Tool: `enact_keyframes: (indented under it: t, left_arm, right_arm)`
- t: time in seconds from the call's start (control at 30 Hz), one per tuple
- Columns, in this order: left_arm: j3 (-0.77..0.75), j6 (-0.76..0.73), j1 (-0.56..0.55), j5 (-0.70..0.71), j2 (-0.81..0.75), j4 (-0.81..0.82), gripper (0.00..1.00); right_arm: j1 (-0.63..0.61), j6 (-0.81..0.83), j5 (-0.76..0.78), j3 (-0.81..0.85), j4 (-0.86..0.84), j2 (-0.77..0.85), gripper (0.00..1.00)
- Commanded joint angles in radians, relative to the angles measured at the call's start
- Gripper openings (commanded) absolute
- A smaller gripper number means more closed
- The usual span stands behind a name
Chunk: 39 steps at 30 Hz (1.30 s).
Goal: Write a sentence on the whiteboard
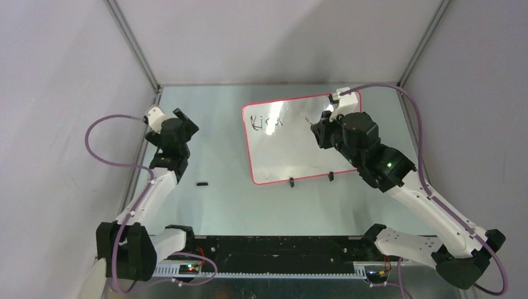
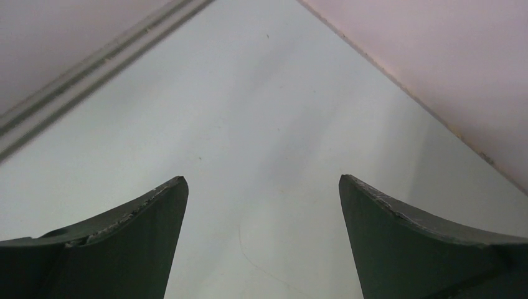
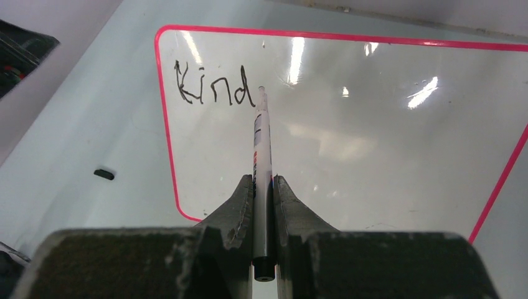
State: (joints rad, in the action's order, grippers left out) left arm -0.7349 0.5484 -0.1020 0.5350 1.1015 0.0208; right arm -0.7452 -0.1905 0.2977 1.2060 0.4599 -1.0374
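The whiteboard [image 1: 292, 152], glossy white with a red-pink rim, lies flat on the table right of centre and fills most of the right wrist view [image 3: 373, 156]. The sentence [image 3: 215, 90] reads "Kind" in black at the board's upper left corner [image 1: 264, 121]. My right gripper [image 3: 263, 179] is shut on a white marker [image 3: 261, 137] whose tip sits just right of the "d". From above, this gripper [image 1: 320, 128] hovers over the board's upper right part. My left gripper [image 1: 187, 121] hangs open over bare table to the left of the board, with nothing between its fingers [image 2: 155, 212].
A small black cap [image 1: 201, 184] lies on the table left of the board, also in the right wrist view [image 3: 104, 174]. Two black clip feet [image 1: 291, 182] [image 1: 331, 177] sit at the board's near edge. Enclosure walls and a metal rail [image 2: 93, 68] border the table.
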Motion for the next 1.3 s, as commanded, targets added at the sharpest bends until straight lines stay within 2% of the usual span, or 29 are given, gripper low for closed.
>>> enact_keyframes:
  t: [0.0, 0.07, 0.23, 0.33, 0.4, 0.5, 0.6, 0.73, 0.87, 0.93, 1.1, 1.27]
  left_arm:
    - [-0.016, 0.062, -0.023, -0.022, 0.017, 0.007, 0.98]
    - [0.002, 0.08, -0.052, 0.005, 0.003, 0.032, 0.99]
    - [0.034, 0.135, -0.1, 0.021, 0.036, 0.183, 0.99]
    - [-0.086, 0.111, -0.101, -0.004, 0.112, 0.136, 0.99]
    - [-0.189, 0.057, -0.101, -0.027, 0.165, 0.061, 0.99]
    - [-0.171, -0.013, -0.101, -0.168, 0.19, 0.125, 0.99]
    - [-0.064, -0.031, -0.102, -0.288, 0.16, 0.315, 0.99]
    - [0.05, -0.072, -0.104, -0.439, 0.126, 0.422, 0.97]
    - [0.172, -0.11, -0.105, -0.46, 0.11, 0.567, 0.95]
    - [0.175, -0.104, -0.107, -0.473, 0.115, 0.591, 0.94]
    - [0.131, -0.094, -0.119, -0.478, 0.16, 0.551, 0.93]
    - [0.144, -0.097, -0.139, -0.43, 0.138, 0.556, 0.94]
  right_arm:
    - [-0.004, -0.052, 0.001, 0.1, 0.011, -0.005, 0.0]
    - [-0.004, -0.067, -0.001, 0.201, 0.043, -0.069, 0.0]
    - [0.005, -0.076, 0.003, 0.487, 0.258, -0.243, 0.0]
    - [0.037, -0.073, -0.028, 0.643, 0.311, -0.329, 0.0]
    - [0.059, -0.08, -0.06, 0.676, 0.32, -0.348, 0.0]
    - [0.068, -0.085, -0.098, 0.627, 0.298, -0.342, 0.0]
    - [0.068, -0.102, -0.124, 0.457, 0.232, -0.306, 0.0]
    - [0.066, -0.131, -0.113, 0.251, 0.129, -0.261, 0.0]
    - [0.06, -0.14, -0.113, 0.172, 0.066, -0.279, 0.0]
    - [0.052, -0.143, -0.091, 0.173, 0.063, -0.304, 0.0]
    - [0.026, -0.14, -0.043, 0.174, 0.05, -0.338, 0.0]
    - [0.006, -0.135, -0.027, 0.175, 0.023, -0.357, 0.0]
